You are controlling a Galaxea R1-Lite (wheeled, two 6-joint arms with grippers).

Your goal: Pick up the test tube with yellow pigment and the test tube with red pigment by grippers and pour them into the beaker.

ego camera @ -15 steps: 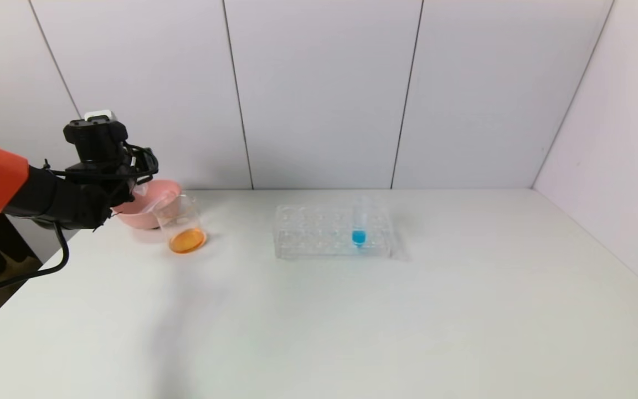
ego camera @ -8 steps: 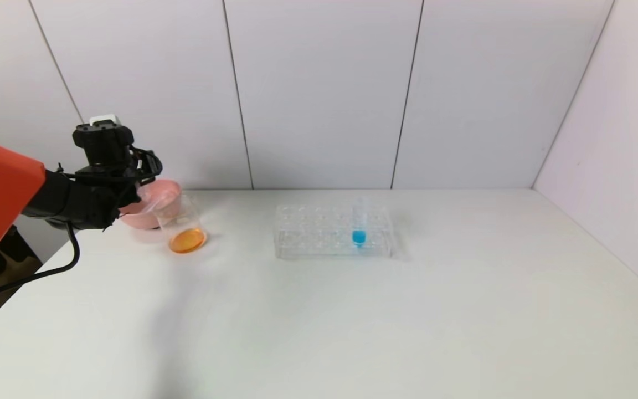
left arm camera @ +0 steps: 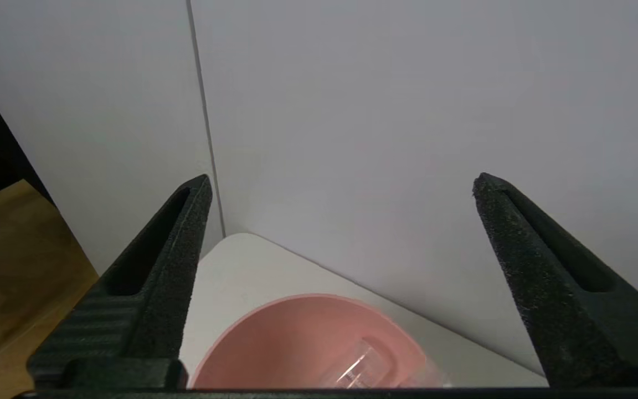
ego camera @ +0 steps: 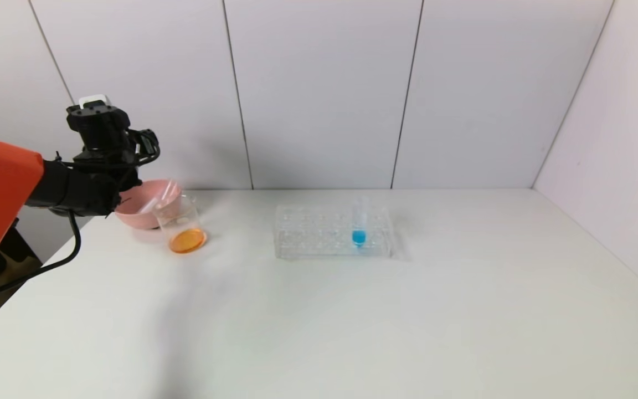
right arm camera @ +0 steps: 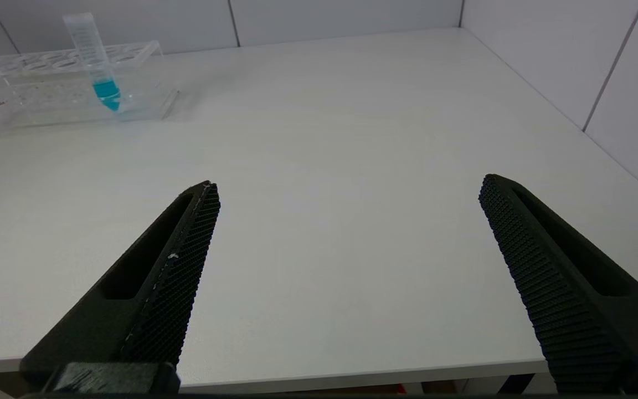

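The beaker (ego camera: 181, 220) stands at the table's back left with orange liquid (ego camera: 187, 240) in its bottom. No tube with yellow or red liquid shows. A clear empty tube (ego camera: 167, 191) leans inside the pink bowl (ego camera: 133, 215) behind the beaker; it also shows in the left wrist view (left arm camera: 360, 366). My left gripper (ego camera: 109, 166) hangs above the bowl's left side, open and empty (left arm camera: 341, 183). My right gripper (right arm camera: 349, 185) is open and empty over the table's front edge, out of the head view.
A clear plastic rack (ego camera: 319, 245) stands mid-table with one blue-liquid tube (ego camera: 359, 221) upright in it; both show in the right wrist view, rack (right arm camera: 31, 94) and tube (right arm camera: 97, 61). White walls close the back and right. The pink bowl (left arm camera: 274, 343) sits near the table's back left corner.
My left gripper opened and let go of the clear tube into the pink bowl, then rose a little. Nothing else moved.
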